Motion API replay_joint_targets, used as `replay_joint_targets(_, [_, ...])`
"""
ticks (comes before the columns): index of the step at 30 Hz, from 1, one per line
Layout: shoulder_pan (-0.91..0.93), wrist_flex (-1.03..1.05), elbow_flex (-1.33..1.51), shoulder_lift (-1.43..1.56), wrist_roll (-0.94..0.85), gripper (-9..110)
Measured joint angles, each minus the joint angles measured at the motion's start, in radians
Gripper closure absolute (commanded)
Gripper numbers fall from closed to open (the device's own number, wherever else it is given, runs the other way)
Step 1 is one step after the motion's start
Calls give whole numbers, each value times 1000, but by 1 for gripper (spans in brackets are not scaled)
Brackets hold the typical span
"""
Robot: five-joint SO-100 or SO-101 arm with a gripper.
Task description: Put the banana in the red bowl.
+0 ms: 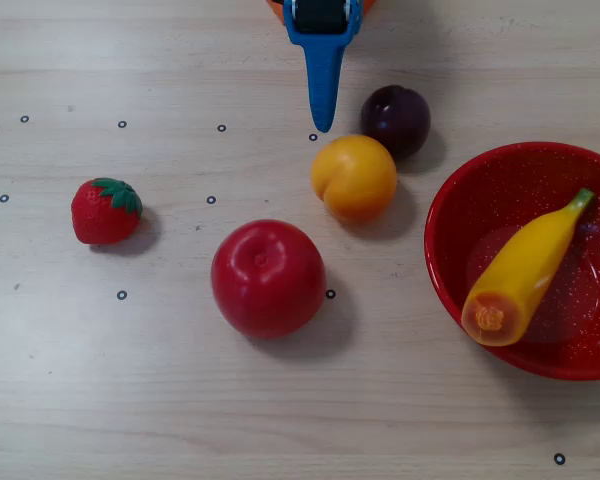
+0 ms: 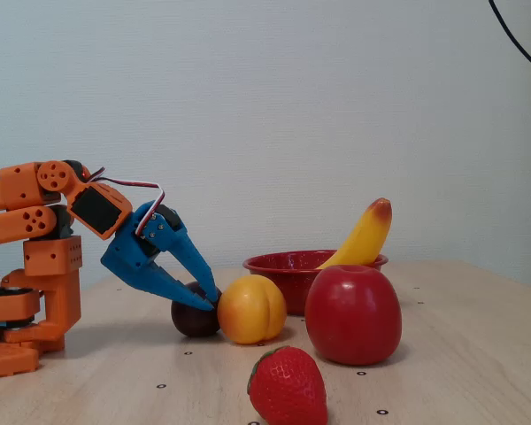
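Note:
The yellow banana (image 1: pixel 525 268) lies inside the red bowl (image 1: pixel 500 170) at the right of the overhead view. Its orange blunt end rests on the bowl's near-left rim and its green stem tip points to the far right. In the fixed view the banana (image 2: pixel 365 235) leans up out of the bowl (image 2: pixel 283 266). My blue gripper (image 1: pixel 323 125) is at the top centre, well left of the bowl. Its fingers meet at the tip and hold nothing. In the fixed view the gripper (image 2: pixel 214 301) points down, just above the table, next to the plum and the peach.
A dark plum (image 1: pixel 395 119) and a yellow-orange peach (image 1: pixel 354 177) lie close to the gripper tip. A red apple (image 1: pixel 268 277) sits at the centre and a strawberry (image 1: pixel 105 210) at the left. The orange arm base (image 2: pixel 35 266) stands at the left of the fixed view.

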Motion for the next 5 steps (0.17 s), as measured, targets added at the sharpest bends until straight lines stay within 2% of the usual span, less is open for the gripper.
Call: replay_joint_targets(5, [0,0,0,0,0,101])
